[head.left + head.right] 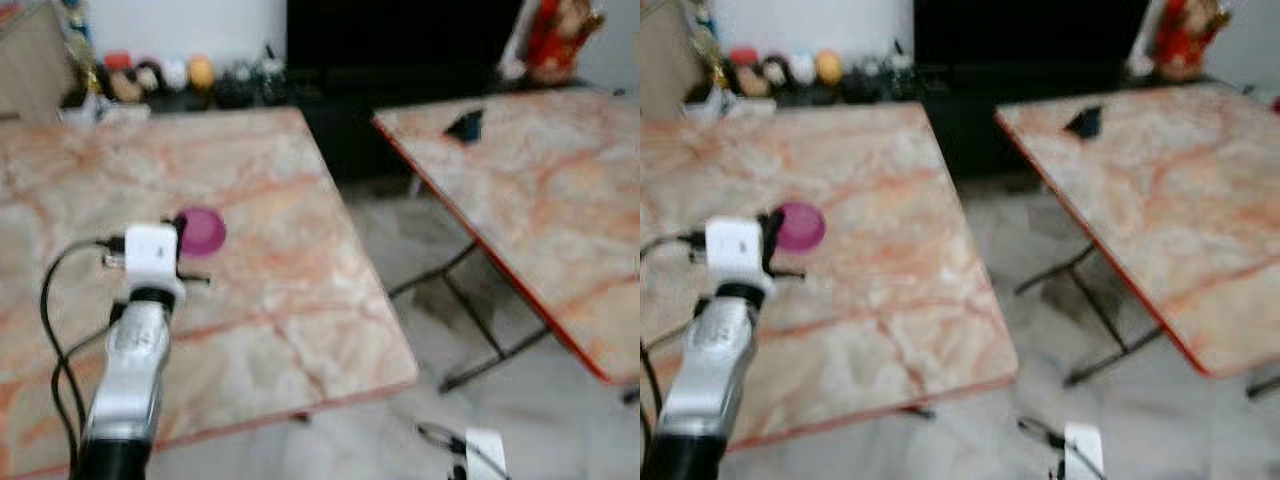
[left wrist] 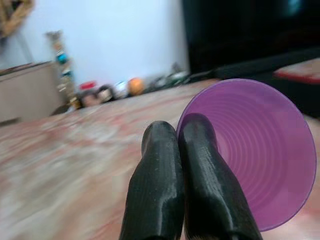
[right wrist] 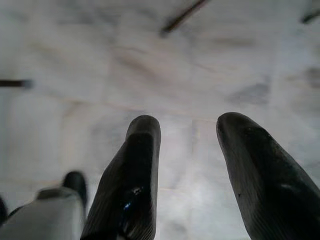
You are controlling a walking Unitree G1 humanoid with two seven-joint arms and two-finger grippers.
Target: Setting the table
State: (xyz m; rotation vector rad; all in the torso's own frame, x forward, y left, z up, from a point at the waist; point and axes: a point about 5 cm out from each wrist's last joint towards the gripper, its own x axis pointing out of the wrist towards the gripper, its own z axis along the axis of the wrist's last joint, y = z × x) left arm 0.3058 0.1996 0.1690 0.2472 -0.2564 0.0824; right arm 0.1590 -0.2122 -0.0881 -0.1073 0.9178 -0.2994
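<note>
Over left table (image 1: 300, 330), left gripper (image 2: 181, 137) pinches purple cup (image 2: 260, 150) rim; right gripper (image 3: 187, 131) parted above floor (image 3: 150, 60).

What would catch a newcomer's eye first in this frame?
The purple cup, pinched at its rim by the left gripper over the near marble-topped table. Next, a second marble-topped table to the right with a small dark object on it, while the right gripper hangs open over the tiled floor.
</note>
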